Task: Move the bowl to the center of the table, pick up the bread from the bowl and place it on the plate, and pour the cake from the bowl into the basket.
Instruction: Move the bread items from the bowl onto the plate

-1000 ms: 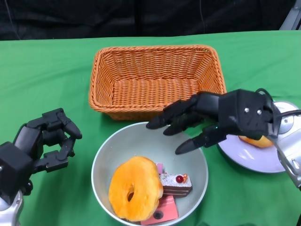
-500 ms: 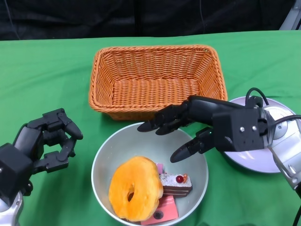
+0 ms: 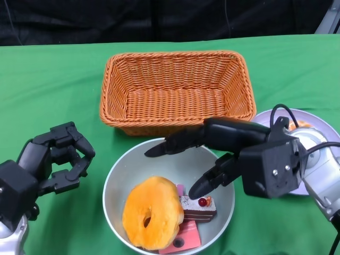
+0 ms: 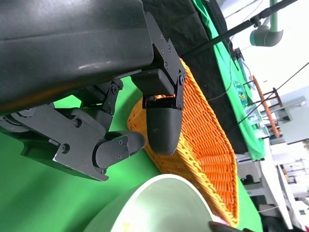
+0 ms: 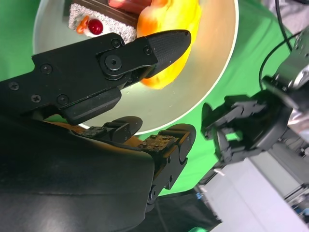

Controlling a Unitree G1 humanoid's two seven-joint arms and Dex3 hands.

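**Black hands on silver forearms**

The right hand [image 3: 234, 154] is matte black: a boxy palm block with small silver screw heads set into its flat face, and long tapered fingers [image 3: 175, 142] built of segmented plates. In the right wrist view those fingers [image 5: 166, 46] end in rounded tips with a finely textured pad, and round black bolts mark each pivot. A thin black cable [image 3: 280, 112] loops at 12 o'clock above the palm block. Behind it sits the silver forearm [image 3: 324, 170], smooth and rounded.

The left hand [image 3: 45, 167] is likewise black, blocky and angular, with a silver forearm [image 3: 11, 236] at 6 o'clock. Its wrist view shows a glossy black shell [image 4: 67, 43] and screw-studded fingers [image 4: 163, 128].
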